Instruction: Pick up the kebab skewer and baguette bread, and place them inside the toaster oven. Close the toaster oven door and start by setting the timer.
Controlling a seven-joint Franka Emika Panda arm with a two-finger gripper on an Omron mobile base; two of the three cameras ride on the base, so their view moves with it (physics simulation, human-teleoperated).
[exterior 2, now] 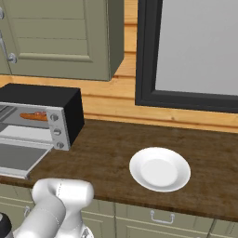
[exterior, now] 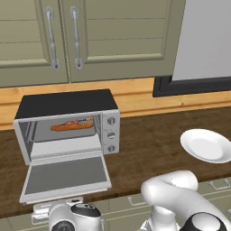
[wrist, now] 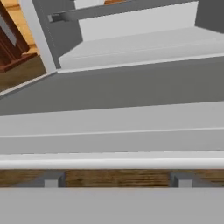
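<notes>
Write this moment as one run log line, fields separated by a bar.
baguette bread: inside toaster oven | toaster oven door: down, open | gripper: open, at door handle | plate: on counter

even, soft light all round, no glare; faint shading inside the toaster oven (exterior: 67, 128); edges slightly jagged, nothing blurred.

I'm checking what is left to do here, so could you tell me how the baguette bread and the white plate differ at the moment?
The baguette bread is a slim orange-brown loaf, while the white plate is round and shallow. The loaf lies on the rack inside the toaster oven, beside the kebab skewer; the plate sits out on the dark wooden counter, well to the oven's right, with nothing on it. Neither is touched by the gripper.
</notes>
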